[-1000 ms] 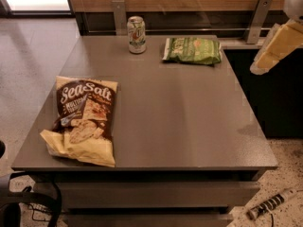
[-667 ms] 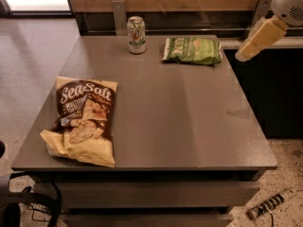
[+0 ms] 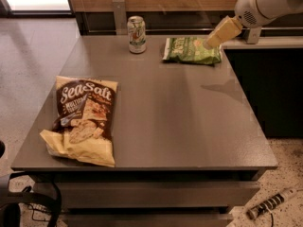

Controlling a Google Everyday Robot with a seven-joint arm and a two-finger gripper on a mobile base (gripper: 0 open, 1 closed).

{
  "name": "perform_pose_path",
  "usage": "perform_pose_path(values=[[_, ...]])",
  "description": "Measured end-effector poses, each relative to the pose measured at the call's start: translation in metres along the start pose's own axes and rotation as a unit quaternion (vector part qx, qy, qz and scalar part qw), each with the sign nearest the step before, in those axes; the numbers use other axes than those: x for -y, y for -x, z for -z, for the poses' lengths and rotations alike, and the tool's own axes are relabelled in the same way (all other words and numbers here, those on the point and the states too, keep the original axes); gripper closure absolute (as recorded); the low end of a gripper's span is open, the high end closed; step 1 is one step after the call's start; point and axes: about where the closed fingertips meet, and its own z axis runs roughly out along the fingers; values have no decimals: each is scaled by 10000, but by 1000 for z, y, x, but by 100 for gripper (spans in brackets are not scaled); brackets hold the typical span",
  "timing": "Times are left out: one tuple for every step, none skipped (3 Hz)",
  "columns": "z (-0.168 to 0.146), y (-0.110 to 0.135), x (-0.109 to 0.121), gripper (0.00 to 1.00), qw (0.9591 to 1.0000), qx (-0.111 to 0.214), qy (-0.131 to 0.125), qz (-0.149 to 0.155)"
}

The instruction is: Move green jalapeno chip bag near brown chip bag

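Where the hand (image 3: pixel 209 44) hangs, bare table lies beneath.

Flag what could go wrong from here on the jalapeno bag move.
1. The gripper hangs high in front of the right end of the green jalapeno chip bag, by the edge of the table: an off-centre grasp might slip or push the bag off.
2. The soda can stands upright just left of the bag, toward the brown chip bag: a low carry could tip it.

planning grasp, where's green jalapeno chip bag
The green jalapeno chip bag lies far right on the table, beside the soda can; gripper high in front of its right end.
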Motion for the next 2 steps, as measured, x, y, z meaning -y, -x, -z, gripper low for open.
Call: perform_pose_path(values=[[0,0,0,0,10000,0,0,0],[-22,-4,2,0,9999,-21,129,-88]])
